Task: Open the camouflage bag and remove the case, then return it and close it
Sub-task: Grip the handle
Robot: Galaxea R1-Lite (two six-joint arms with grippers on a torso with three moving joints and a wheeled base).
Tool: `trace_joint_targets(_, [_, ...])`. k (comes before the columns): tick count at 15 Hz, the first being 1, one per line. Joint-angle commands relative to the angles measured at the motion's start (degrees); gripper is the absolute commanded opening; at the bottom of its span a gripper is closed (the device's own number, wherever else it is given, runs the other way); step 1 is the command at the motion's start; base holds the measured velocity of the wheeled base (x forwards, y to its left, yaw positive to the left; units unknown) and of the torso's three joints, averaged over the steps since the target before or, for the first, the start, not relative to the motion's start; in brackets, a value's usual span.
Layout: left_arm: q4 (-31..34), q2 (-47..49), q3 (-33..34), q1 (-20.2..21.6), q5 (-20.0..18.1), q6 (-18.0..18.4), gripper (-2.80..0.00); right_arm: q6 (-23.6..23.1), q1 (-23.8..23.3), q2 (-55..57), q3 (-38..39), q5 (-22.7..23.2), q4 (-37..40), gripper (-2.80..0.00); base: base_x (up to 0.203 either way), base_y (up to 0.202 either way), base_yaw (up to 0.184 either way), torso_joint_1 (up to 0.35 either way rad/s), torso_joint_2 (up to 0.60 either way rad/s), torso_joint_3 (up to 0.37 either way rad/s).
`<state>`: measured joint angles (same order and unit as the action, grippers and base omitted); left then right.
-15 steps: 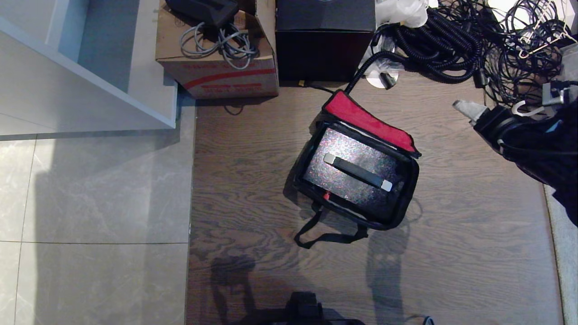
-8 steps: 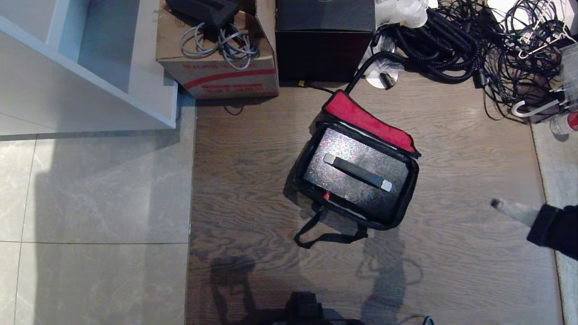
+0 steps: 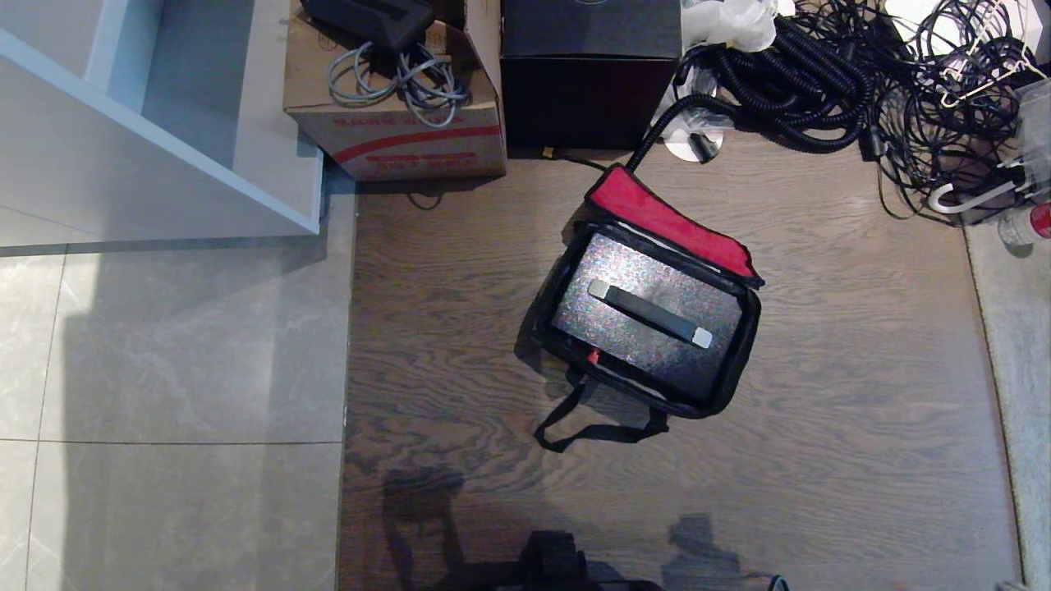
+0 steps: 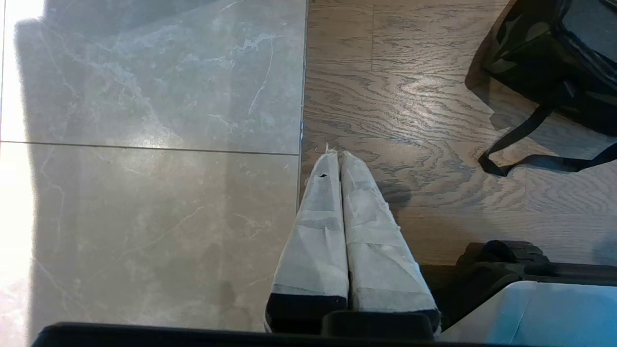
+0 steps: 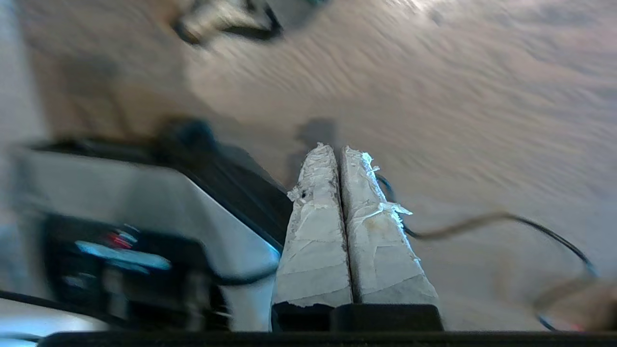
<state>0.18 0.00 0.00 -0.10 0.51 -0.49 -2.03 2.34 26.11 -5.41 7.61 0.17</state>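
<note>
Case (image 3: 649, 320) is sitting rigid, likely weighty, in the gaping camouflage bag (image 3: 743, 361), its bar handle (image 3: 649, 313) inviting my empty, pinched-together right claw (image 5: 341, 150).

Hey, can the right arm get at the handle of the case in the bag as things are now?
Probably yes. The camouflage bag is open, its red lid folded back, so the case handle lies uncovered. The right gripper is shut, over bare floor.

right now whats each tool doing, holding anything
left tool: closed, empty, over the floor beside the camouflage bag.
right tool: closed, empty, above the floor.
</note>
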Motion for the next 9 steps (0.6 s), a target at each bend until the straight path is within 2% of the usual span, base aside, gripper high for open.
trace_joint_targets(1, [-0.01, 0.0, 0.0, 0.01, 0.02, -0.04, -2.8, -0.61, 0.98, -10.17, 4.44, -2.5, -2.35, -2.8, 0.0, 0.0, 0.0, 0.0, 0.0, 0.0])
trace_joint_targets(4, [-0.01, 0.0, 0.0, 0.01, 0.02, -0.04, -2.8, -3.66, 1.03, -10.38, 7.69, -7.4, -9.32, -2.8, 0.0, 0.0, 0.0, 0.0, 0.0, 0.0])
trace_joint_targets(9, [-0.01, 0.0, 0.0, 0.01, 0.02, -0.04, -2.8, -3.21, -1.11, -16.99, 7.7, -6.92, -9.1, -2.8, 0.0, 0.0, 0.0, 0.0, 0.0, 0.0])
